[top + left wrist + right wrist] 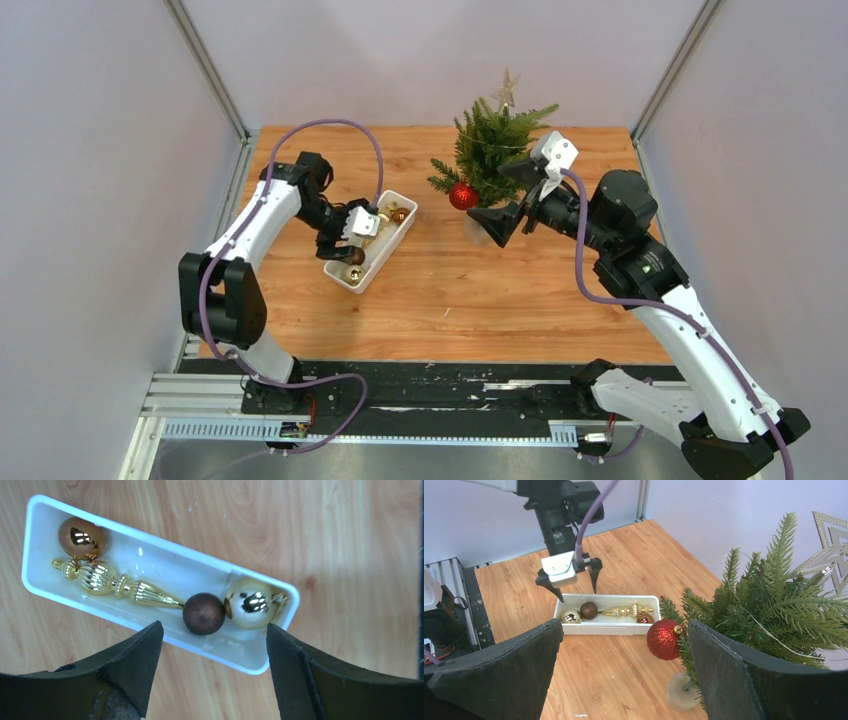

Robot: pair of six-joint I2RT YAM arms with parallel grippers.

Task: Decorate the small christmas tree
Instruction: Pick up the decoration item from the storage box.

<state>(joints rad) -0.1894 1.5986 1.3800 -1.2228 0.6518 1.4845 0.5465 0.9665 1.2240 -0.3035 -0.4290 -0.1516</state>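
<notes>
1. Two arms split the job in the top view. The left gripper hovers over the white tray of ornaments. The right gripper sits just beside the small christmas tree, near the back of the table. A red ball hangs on a low branch and a star tops the tree.
2. Left wrist: jaws open and empty, straddling the brown ball, which touches a gold ball. The brown ball is probably the next pick.
3. Right wrist: jaws spread wide, gripping nothing. The red ball hangs from the branch on its own, so that hanging looks done. The tree stands upright in its clear base.
</notes>
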